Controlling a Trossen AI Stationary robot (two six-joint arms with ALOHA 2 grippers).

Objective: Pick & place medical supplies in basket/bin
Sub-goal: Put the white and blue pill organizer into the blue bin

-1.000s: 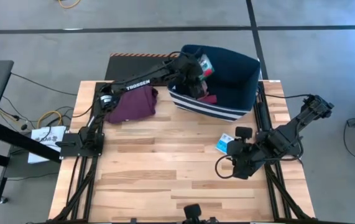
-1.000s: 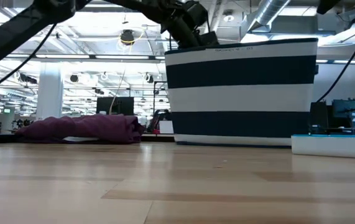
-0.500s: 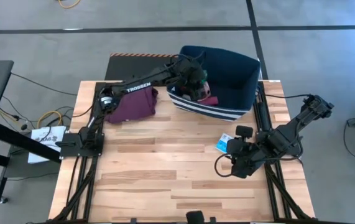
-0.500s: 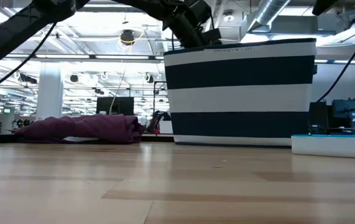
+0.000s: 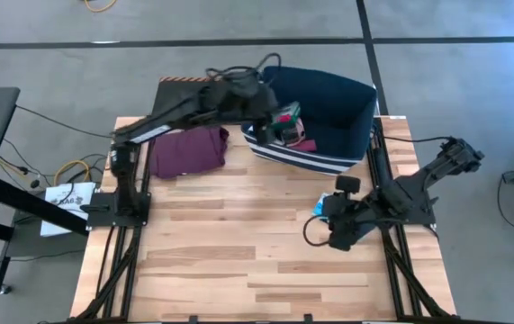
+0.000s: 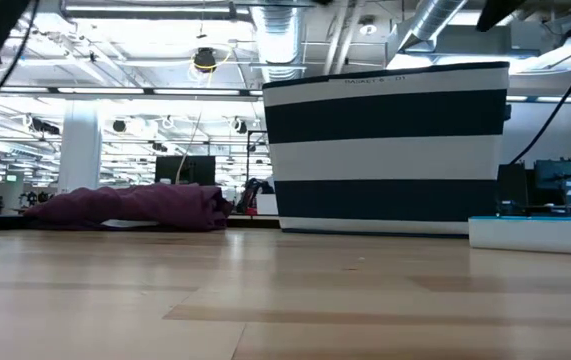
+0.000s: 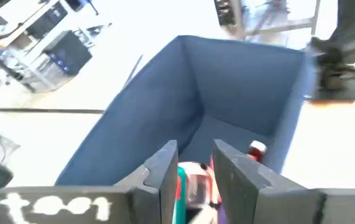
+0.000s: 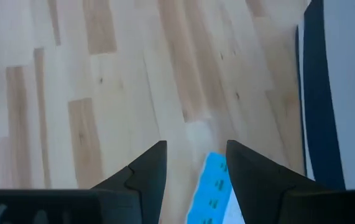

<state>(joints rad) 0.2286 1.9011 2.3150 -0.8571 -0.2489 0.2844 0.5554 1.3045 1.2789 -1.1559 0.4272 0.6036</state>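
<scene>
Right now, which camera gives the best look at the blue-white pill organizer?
The high view shows the blue-white pill organizer best: flat on the table beside the right gripper, short of the navy bin. The right wrist view catches only one end between that arm's open fingers. The low view shows its side edge. The left wrist view misses it.

The left pincer (image 5: 270, 110) has let go and pulled back from inside the navy bin (image 5: 351, 99) to its near-left rim, jaws now parted. The teal box (image 5: 289, 115) it carried now lies in the bin. The right pincer (image 5: 327, 214) has edged closer to the blue-white pill organizer (image 5: 328, 203) on the worktop.
</scene>
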